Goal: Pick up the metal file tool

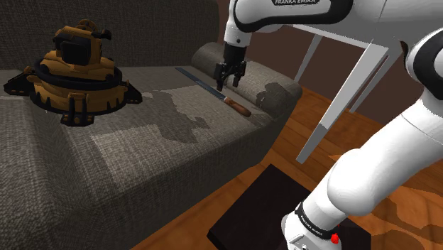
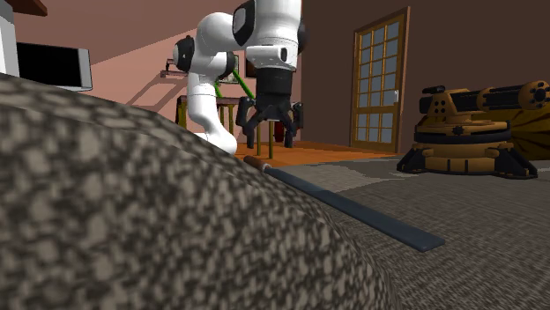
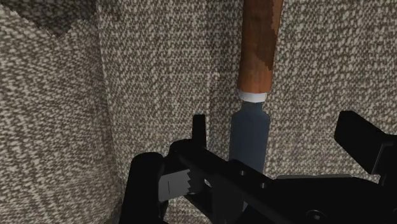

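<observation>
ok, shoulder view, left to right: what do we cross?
Orange-and-black gun-turret model → long flat grey file with brown handle → white slanted furniture frame

File (image 3: 249, 130): matt slate-grey, handle (image 3: 259, 44) brown wood (white collar); sofa (image 3: 63, 127): rough woven cloth

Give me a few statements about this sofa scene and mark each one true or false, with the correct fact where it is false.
1. The gripper is open above the file. True.
2. The file's handle is green. False: it is brown.
3. The file lies on the grey sofa. True.
4. The orange and black turret model stands on the floor. False: it stands on the sofa.
</observation>
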{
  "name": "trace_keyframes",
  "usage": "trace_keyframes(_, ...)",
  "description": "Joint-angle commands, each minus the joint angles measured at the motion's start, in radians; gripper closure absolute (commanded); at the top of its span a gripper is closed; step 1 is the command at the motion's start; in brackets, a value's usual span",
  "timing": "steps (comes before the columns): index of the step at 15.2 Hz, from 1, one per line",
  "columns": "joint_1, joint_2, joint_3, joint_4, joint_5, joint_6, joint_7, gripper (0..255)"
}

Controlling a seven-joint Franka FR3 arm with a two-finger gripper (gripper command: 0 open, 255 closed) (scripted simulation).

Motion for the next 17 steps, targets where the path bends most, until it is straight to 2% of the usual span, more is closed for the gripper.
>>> trace_keyframes(1,-0.001,0.073,0.003,0.077,-0.012,0.005,0.014,0)
trace_keyframes(8,-0.002,0.318,-0.001,0.365,-0.054,-0.011,0.042,0)
trace_keyframes(17,-0.003,0.323,-0.002,0.269,-0.056,0.089,0.049,0)
